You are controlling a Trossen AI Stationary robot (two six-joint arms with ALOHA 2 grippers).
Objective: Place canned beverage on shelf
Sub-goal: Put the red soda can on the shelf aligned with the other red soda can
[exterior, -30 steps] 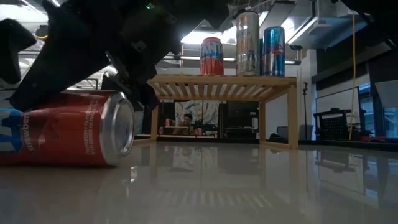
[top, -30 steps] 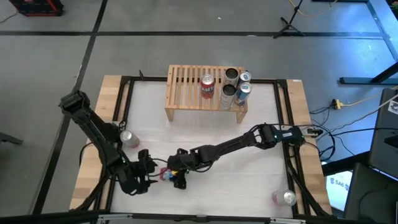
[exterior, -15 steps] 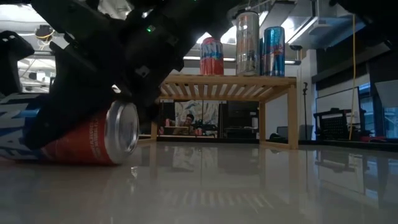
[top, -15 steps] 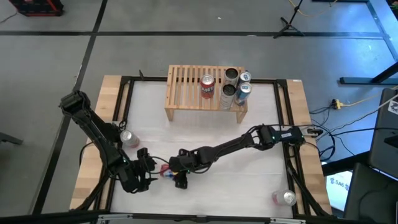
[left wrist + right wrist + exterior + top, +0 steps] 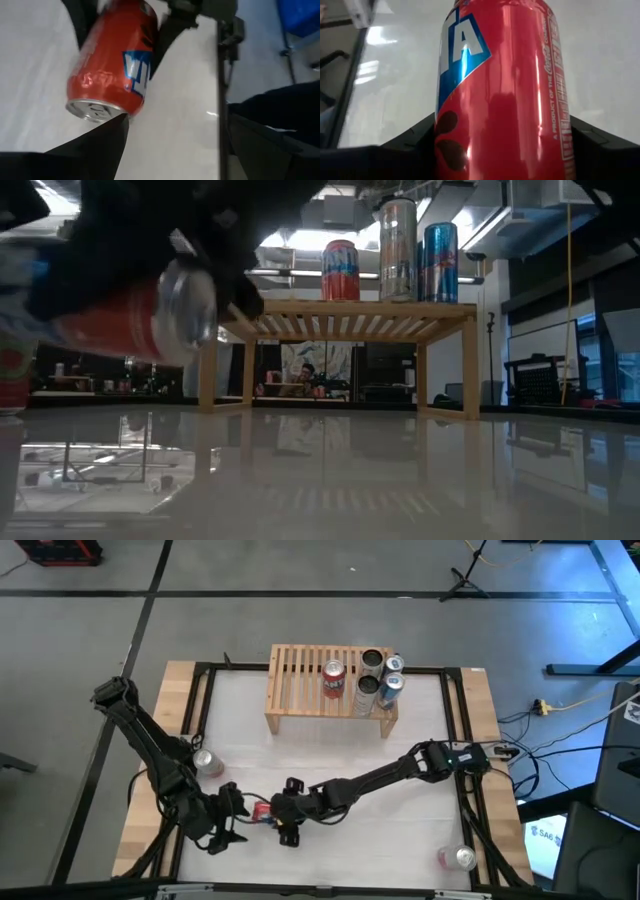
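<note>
One red can [image 5: 262, 810] sits clenched in the right gripper [image 5: 281, 812], lifted off the table [image 5: 400, 830].

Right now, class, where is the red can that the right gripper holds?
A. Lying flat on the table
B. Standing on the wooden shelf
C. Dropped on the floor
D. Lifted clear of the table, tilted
D: in the low view the red can hangs tilted above the table, with the right gripper closed around it.
</note>
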